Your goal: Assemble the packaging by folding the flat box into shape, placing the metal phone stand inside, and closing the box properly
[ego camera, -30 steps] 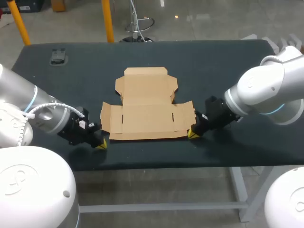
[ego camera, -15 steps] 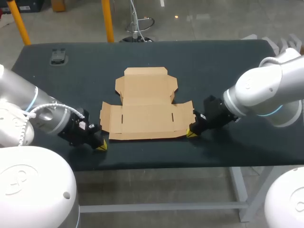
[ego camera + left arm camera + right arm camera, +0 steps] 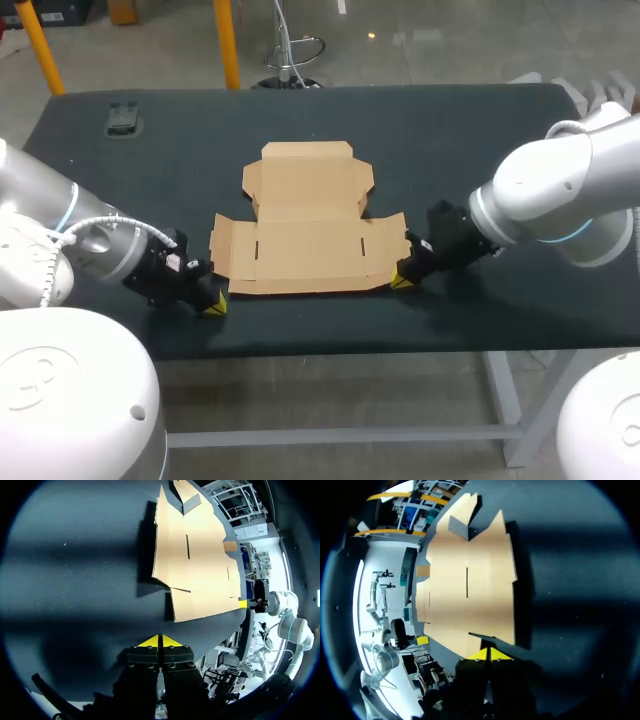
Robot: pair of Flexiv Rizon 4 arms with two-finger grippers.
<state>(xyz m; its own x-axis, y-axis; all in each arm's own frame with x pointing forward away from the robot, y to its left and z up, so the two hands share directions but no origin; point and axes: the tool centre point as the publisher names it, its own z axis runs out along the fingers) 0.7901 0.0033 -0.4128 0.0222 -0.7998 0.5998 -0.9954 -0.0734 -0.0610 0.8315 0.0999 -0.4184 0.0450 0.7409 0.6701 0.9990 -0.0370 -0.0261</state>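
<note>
Left jaws pressed together on nothing, yellow tips low at the table (image 3: 480, 130), just short of the near left corner of the box (image 3: 305, 235) and clear of it. Right jaws pressed together too, nothing pinched, tips right at the near right corner. Impossible to tell whether they are slid under the edge or only butting against it. Box itself unfolded and flat at mid-table: lid panel on the far side, a side flap at each end, a narrow strip along the near edge. Left flap apparently lifted a little, going by the shadow beneath it in the left wrist view. Probably light, thin card: stiff across each panel, willing to bend only along the scored creases, and likely to skate over the table if pushed from one side alone. Hence better worked from both ends at once, or pinned at one end while the other is raised. Best purchase likely at a free flap edge or corner, where a tip can get underneath; nothing to grip in the middle of a panel. Not fragile, but easy to crease off-line or tear at the slots. Possibly the stand (image 3: 123, 118): a small dark shape at the far left corner, well apart from the box.
</note>
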